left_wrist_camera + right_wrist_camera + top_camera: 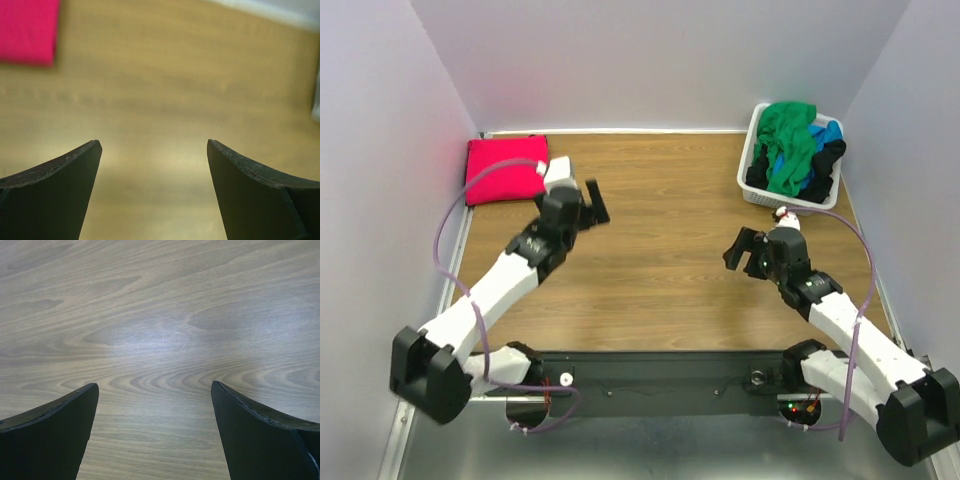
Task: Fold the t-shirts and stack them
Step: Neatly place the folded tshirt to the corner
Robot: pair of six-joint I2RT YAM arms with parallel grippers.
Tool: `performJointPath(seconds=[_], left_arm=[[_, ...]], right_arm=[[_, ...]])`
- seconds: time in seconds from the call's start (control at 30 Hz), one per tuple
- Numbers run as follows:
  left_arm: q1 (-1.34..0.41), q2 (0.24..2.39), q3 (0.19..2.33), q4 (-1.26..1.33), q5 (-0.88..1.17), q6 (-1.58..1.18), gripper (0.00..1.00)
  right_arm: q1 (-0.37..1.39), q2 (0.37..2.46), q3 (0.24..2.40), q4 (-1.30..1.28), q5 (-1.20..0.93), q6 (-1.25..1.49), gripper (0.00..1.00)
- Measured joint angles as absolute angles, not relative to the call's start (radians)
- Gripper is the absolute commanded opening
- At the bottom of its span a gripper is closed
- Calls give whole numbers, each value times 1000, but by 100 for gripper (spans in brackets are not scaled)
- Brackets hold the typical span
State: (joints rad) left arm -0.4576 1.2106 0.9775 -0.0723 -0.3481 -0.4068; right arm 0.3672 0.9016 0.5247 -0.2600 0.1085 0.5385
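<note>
- Two claws hover over the bare wood table, neither touching any cloth.
- Left claw: fingers spread wide with nothing between them, just off the red shirt's 4 o'clock corner.
- Red shirt: folded into a flat rectangle at the table's 10 o'clock corner. It shows at 11 o'clock in the blurred left wrist view.
- Right claw: fingers also wide apart and empty, with only wood grain below it in its own view.
- Basket: white, at the table's 2 o'clock corner, just beyond the right claw.
- Heaped unfolded inside it are a green shirt on top, a blue shirt, and what looks like a black shirt.
</note>
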Motion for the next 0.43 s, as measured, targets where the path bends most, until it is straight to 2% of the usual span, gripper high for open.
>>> performJointPath(seconds=[0.2,0.43], left_arm=[[-549,960,699,-199,-424,-581,99],[-570,825,656,-251,-487,-678,99]], right_arm=[[367,820,518,-262,179,551,100],[367,691,434,-263,223,574,100]])
